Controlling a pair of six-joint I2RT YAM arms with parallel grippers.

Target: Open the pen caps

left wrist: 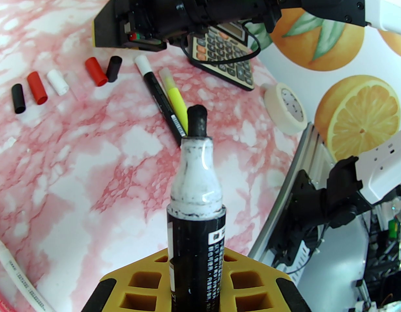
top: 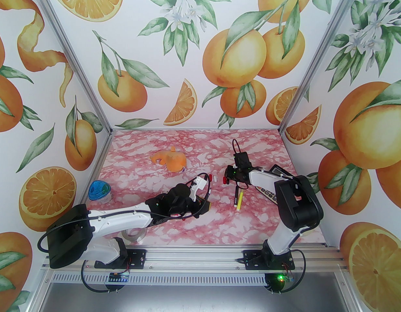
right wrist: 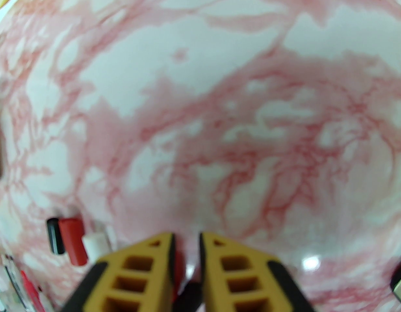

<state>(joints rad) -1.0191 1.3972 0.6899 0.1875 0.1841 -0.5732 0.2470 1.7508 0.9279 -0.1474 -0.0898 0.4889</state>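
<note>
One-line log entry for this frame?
left jaws: shut on black marker, cap off | right jaws: narrow gap, over loose caps, hold unclear | table: black pen, yellow pen side by side

White arms [top: 122, 214], black joints [top: 298, 203]

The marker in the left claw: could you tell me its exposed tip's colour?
The marker has a black tip, clearest in the left wrist view.
</note>
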